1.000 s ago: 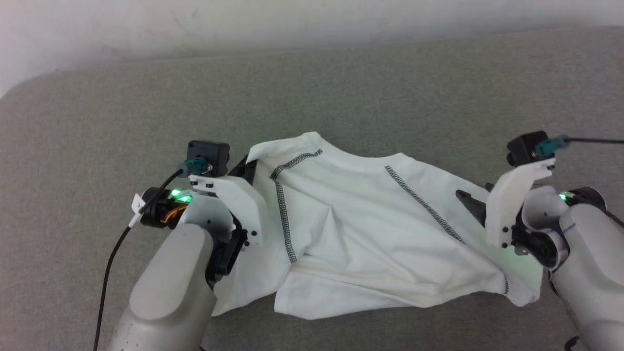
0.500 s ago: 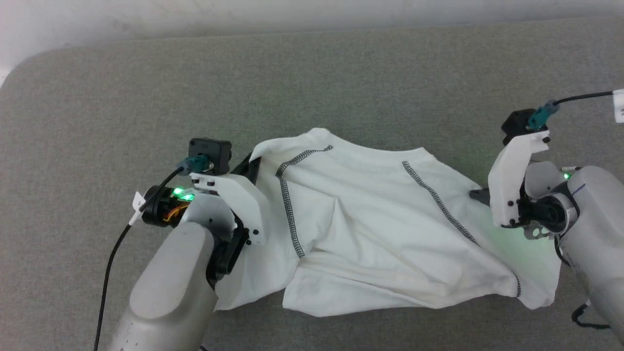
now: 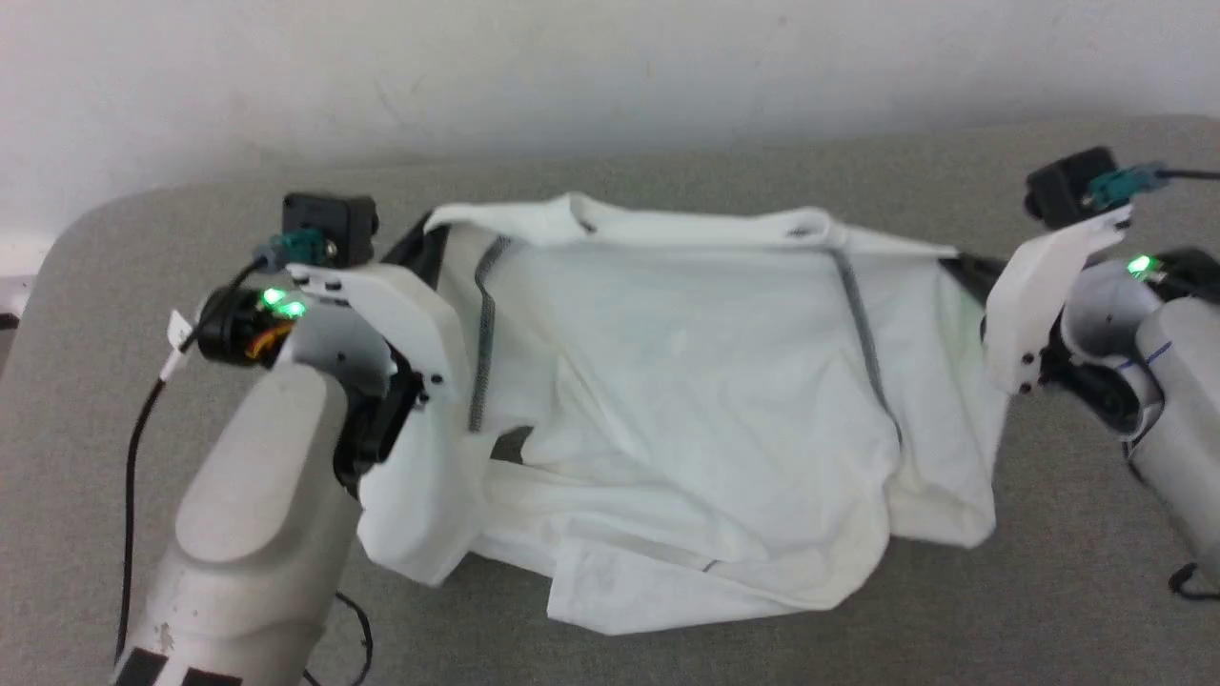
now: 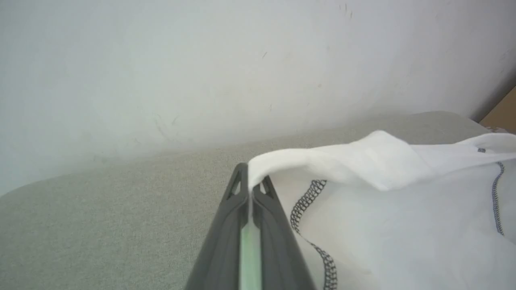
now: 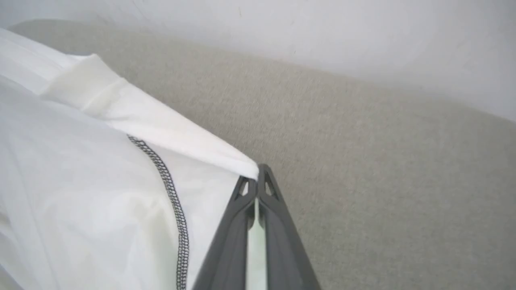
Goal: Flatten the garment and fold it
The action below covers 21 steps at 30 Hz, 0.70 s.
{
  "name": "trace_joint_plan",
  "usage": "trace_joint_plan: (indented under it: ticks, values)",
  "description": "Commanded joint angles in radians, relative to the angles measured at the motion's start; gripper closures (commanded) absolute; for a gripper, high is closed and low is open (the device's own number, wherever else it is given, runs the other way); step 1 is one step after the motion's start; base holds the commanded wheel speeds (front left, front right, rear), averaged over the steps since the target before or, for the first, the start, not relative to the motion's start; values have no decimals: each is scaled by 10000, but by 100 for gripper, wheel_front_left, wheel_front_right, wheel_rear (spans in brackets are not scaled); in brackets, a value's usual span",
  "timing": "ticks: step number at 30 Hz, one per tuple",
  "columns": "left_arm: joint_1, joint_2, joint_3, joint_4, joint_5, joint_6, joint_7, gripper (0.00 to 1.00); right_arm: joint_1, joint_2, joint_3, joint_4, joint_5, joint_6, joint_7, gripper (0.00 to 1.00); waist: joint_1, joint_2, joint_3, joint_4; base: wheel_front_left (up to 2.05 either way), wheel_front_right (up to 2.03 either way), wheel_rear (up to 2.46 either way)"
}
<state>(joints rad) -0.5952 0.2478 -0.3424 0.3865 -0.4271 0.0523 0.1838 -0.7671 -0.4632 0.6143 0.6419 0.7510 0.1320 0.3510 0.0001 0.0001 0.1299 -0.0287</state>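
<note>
A white wall (image 3: 610,76) rises behind the grey padded surface (image 3: 1001,610), whose rounded far-left corner shows in the head view while its near edge is cut off. The garment (image 3: 686,400) lies across the middle of that surface. Its upper hem is pulled taut between the two grippers towards the far edge, and its lower part sags into crumpled folds resting nearer the near edge. Which folds are sleeves is hard to tell, and the head view is slightly blurred. The left forearm (image 3: 257,495) is just left of the shirt's lower left corner, and the right forearm (image 3: 1172,400) is cut off at the frame edge. The left gripper (image 4: 250,181) is closed, pinching the cloth's left top corner between its dark fingers. The right gripper (image 5: 256,177) is likewise clamped on the right top corner. Two dark stitched seams (image 3: 481,324) run down the fabric. A black cable (image 3: 133,476) trails from the left wrist.
</note>
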Motion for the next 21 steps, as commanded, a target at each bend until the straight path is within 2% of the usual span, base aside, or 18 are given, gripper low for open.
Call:
trace_joint_plan:
  ticks: [1, 7, 12, 21]
  values:
    - [-626, 249, 181, -216, 63, 14, -60, 100, -461, -192, -408, -54, -328, -13, -655, 100, -1, -1, -732, -88, 0, 0, 0]
    - [-2116, 513, 314, -418, 325, -36, -200, 100, -1608, -162, -1665, -273, -1081, -13, -1855, 100, -1, -1, -939, -102, 0, 0, 0]
    - [-3931, 550, 479, 47, 572, 29, -510, 100, -3194, -30, -2747, -425, -1712, -13, -1904, 100, -1, -1, -414, -156, 0, 0, 0]
    - [-7254, 731, 738, 2074, 940, -22, -1429, 100, -5871, 235, -3209, 13, -2694, -13, -2273, 100, -1, -1, 1190, -469, 0, 0, 0]
